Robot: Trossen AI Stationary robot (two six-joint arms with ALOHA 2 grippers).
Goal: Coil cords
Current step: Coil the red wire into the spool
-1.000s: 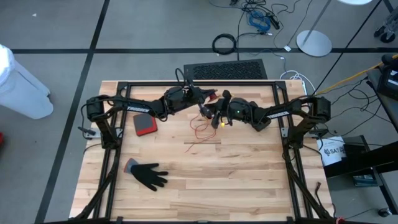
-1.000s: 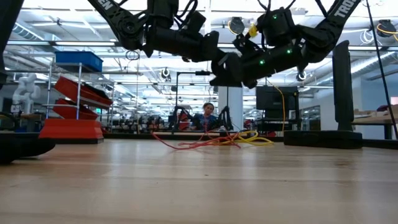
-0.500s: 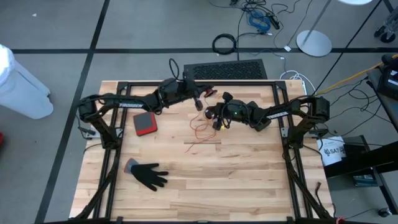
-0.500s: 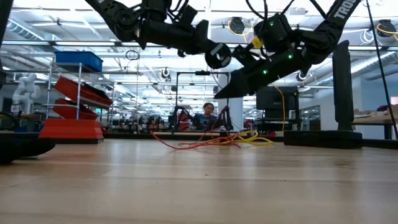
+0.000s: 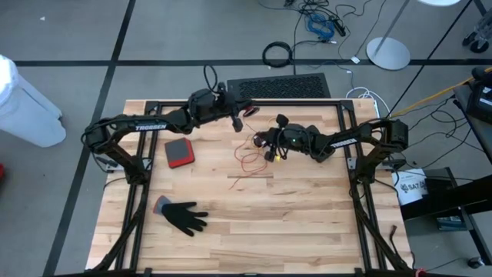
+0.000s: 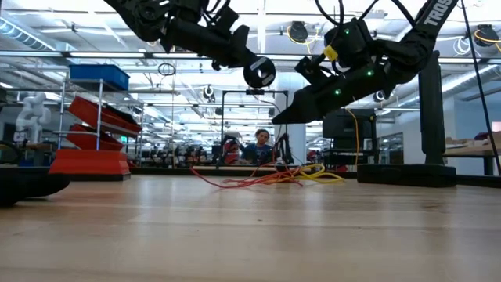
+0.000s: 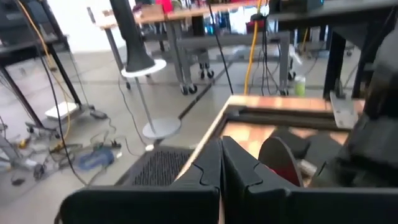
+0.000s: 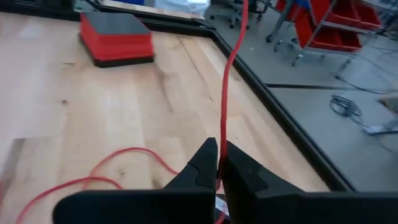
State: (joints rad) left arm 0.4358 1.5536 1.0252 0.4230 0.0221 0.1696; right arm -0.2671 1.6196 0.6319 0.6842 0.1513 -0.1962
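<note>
Inspecting the right gripper (image 8: 219,163), we find its fingers pinched on the red-orange cord (image 8: 231,74), which runs straight ahead; left gripper (image 7: 221,163) closed on the same cord, farther off.

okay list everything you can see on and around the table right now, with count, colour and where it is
cord: one, red-orange, loose loops on the table's far middle, one strand pinched up in the right gripper
yellow cord: one, beside the red-orange cord
box: one, red with dark top, left part of the table
glove: one, black and grey, near-left part of the table
table: one, light wood
cable ring: one, black, on the floor beyond the table
person: one, seated far behind the table
left gripper: shut on the red-orange cord, raised over the far edge
right gripper: shut on the cord, above the table's far middle
</note>
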